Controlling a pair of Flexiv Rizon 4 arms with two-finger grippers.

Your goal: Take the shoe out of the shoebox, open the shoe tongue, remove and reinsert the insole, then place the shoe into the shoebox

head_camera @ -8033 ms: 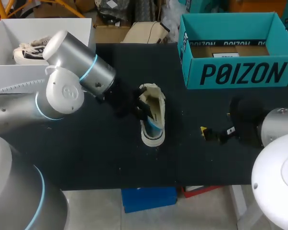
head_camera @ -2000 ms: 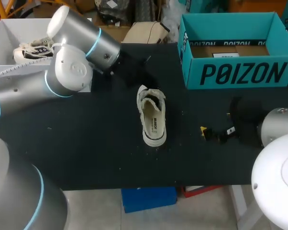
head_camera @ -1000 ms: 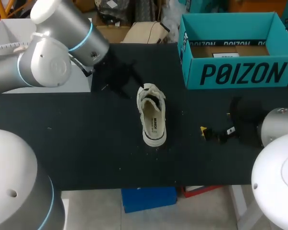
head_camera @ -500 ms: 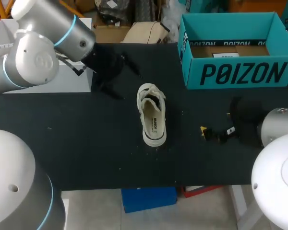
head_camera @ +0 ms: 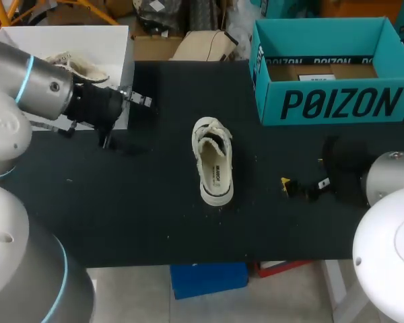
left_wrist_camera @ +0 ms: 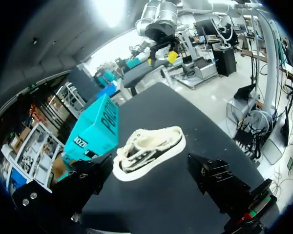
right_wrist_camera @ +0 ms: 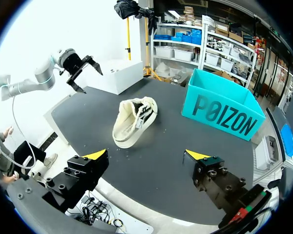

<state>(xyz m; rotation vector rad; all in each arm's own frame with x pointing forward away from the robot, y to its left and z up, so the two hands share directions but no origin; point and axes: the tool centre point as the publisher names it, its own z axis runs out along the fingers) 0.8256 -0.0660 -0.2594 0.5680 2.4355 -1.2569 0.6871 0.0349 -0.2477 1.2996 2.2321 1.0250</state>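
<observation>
A cream low sneaker (head_camera: 213,162) stands on its sole in the middle of the black table, with its printed insole showing inside. The teal shoebox (head_camera: 330,67) stands open at the back right, apart from the shoe. My left gripper (head_camera: 124,121) hangs open and empty well to the shoe's left. From its wrist the shoe (left_wrist_camera: 147,152) lies ahead between the spread fingers of the left gripper (left_wrist_camera: 149,168). My right gripper (head_camera: 301,188) rests open near the front right. In its wrist view the right gripper (right_wrist_camera: 146,155) is empty, with the shoe (right_wrist_camera: 133,122) and the shoebox (right_wrist_camera: 224,109) ahead.
A white box (head_camera: 114,40) holding another light shoe (head_camera: 77,66) stands at the back left, just behind my left arm. The table's front edge (head_camera: 188,264) runs well below the sneaker.
My left arm has swung back to the left, away from the sneaker, and its fingers have spread wider. The sneaker has been let go, and the right arm has not moved.
</observation>
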